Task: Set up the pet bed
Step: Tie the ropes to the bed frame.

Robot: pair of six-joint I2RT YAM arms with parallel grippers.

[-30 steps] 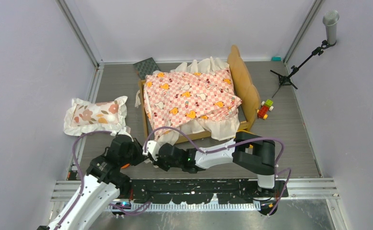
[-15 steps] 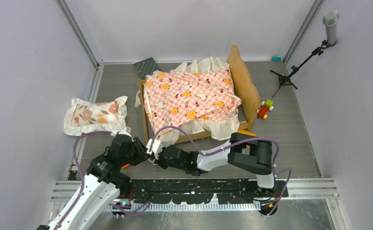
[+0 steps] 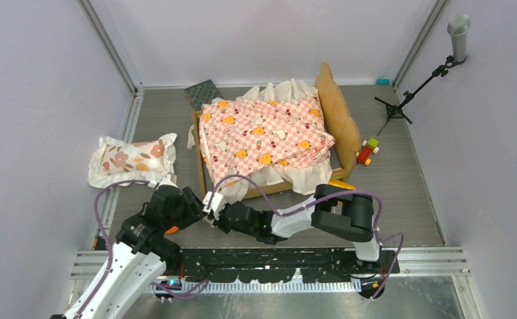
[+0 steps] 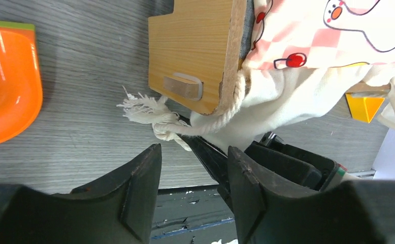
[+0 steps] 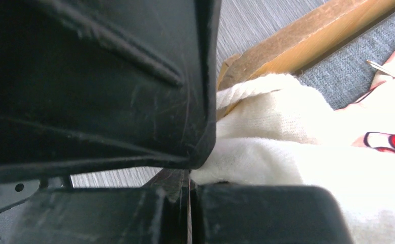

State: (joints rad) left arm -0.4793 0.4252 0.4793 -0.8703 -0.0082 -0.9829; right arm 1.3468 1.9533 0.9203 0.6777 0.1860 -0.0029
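Closest in, both arms meet at the near left corner of the pet bed (image 3: 339, 106). The left gripper (image 4: 194, 152) has its fingers spread with nothing between them, pointing at a white rope (image 4: 205, 124) that loops round the wooden corner and ends in a frayed knot lying on the grey wood-grain surface (image 3: 402, 199). An orange plastic dish (image 4: 5, 81) sits just left of it.

The right gripper (image 5: 189, 175) comes in from the right, pressed together, its tip at the white rope, by the frayed knot. Can't tell if the rope is actually caught in it.

The bed itself is in the middle of the surface, wavy headboard on the right. A pink checkered sheet (image 3: 262, 136) with little duck prints is draped over it, rumpled, its frill hanging over the near side. A small yellow piece (image 3: 342, 184) lies by the near right corner.

A floral pillow (image 3: 133, 158) lies off to the left, well apart from the bed. A toy made of coloured blocks (image 3: 367, 151) is just right of the headboard. A dark patterned pad (image 3: 203, 93) is at the far left corner, and a microphone stand (image 3: 409, 93) is far right.
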